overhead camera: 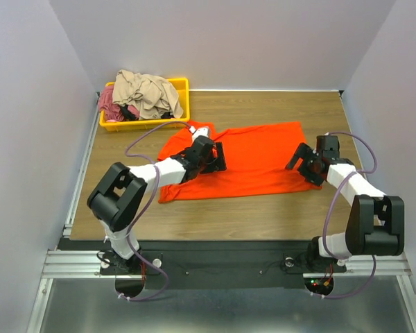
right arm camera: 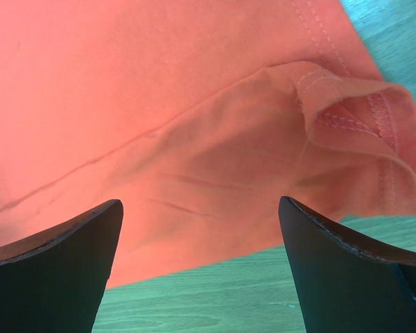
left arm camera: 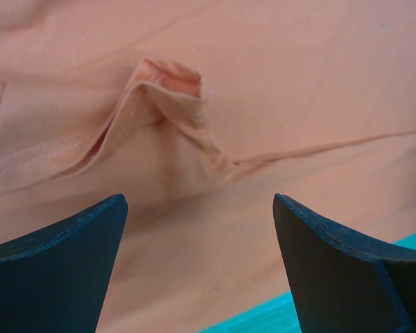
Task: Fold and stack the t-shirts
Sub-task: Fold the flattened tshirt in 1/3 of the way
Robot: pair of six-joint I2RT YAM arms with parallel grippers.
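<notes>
Since the orange-red t-shirt (overhead camera: 256, 163) is spread unfolded on the tabletop (overhead camera: 263, 215), while the beige shirt (overhead camera: 149, 90) and pink shirt (overhead camera: 109, 104) are heaped in the yellow tray (overhead camera: 186, 97), the task is judged barely begun: nothing is folded or stacked. Both the left jaws and the right jaws are held wide apart, empty, over the cloth. A raised pucker (left arm camera: 173, 97) and a curled hem corner (right arm camera: 360, 118) are shown only by the wrist views, the tray only from above.

The orange shirt (overhead camera: 263, 156) lies flat in the middle of the bench (overhead camera: 263, 215), so a hand can pass low over it. Bare wood runs along its near side. The yellow tray (overhead camera: 145, 125), heaped with other shirts (overhead camera: 144, 90), blocks the far left corner. Walls (overhead camera: 28, 104) close three sides.
</notes>
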